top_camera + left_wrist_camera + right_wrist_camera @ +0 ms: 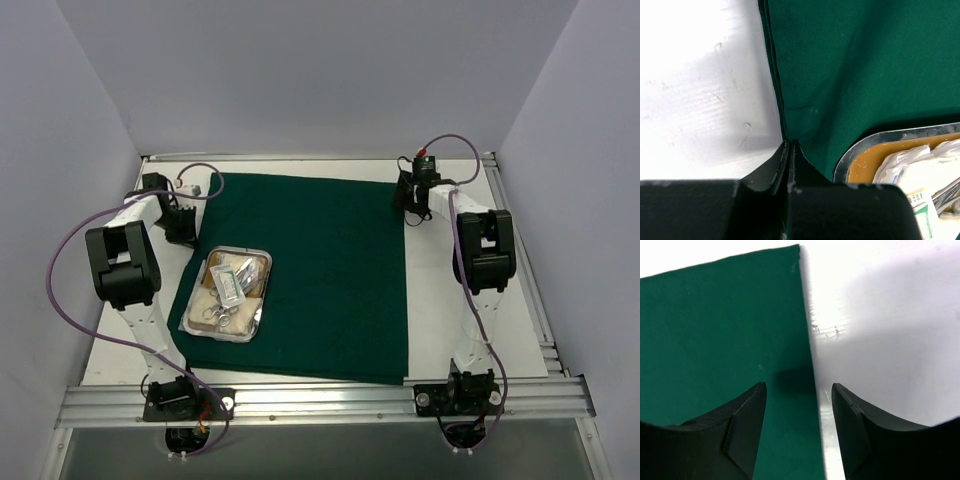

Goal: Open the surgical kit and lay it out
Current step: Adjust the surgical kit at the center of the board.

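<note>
Left gripper [183,225], its fingers pressed together, sits at the left border of the dark green cloth [330,270], at about 10 o'clock on the spread sheet as seen from above. In the wrist view the black tips meet right where the cloth's layered edge ends, and it cannot be told whether any fabric is nipped between them. The steel tray [842,165] lies just beside this gripper, toward 5 o'clock in the overhead view, resting on the cloth near its left side.

Right gripper [405,195] hovers at the cloth's far right corner, about 1 o'clock, with its fingers spread and holding nothing. They straddle the cloth's right edge, one over green fabric, one over bare table. From here the tray is well apart, toward 8 o'clock.

Beneath the cloth is a white table [450,300], closed in by pale grey walls, with an aluminium rail [320,400] across the 6 o'clock edge.

Inside the tray sit a tan liner [865,162], white gauze packets [910,160] and steel instruments [220,315] with ring handles.
</note>
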Action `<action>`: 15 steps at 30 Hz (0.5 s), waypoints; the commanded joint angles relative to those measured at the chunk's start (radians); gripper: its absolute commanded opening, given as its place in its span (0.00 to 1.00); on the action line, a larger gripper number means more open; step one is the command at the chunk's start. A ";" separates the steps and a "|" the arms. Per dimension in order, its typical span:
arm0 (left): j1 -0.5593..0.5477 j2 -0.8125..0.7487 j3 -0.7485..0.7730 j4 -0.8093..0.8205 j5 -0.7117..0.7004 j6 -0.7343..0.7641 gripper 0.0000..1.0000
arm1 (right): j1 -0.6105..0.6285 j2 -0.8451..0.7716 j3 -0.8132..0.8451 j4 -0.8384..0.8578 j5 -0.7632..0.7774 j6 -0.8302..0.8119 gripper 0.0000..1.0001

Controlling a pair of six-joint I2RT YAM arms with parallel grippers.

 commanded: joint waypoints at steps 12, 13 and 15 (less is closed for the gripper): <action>0.025 -0.081 -0.034 0.020 0.017 0.014 0.04 | 0.039 0.076 0.043 -0.095 0.024 -0.024 0.55; 0.025 -0.082 -0.037 0.021 0.017 0.015 0.04 | 0.046 0.111 0.055 -0.113 0.022 -0.026 0.54; 0.025 -0.073 -0.037 0.020 0.019 0.017 0.04 | 0.056 0.134 0.075 -0.118 0.005 -0.034 0.41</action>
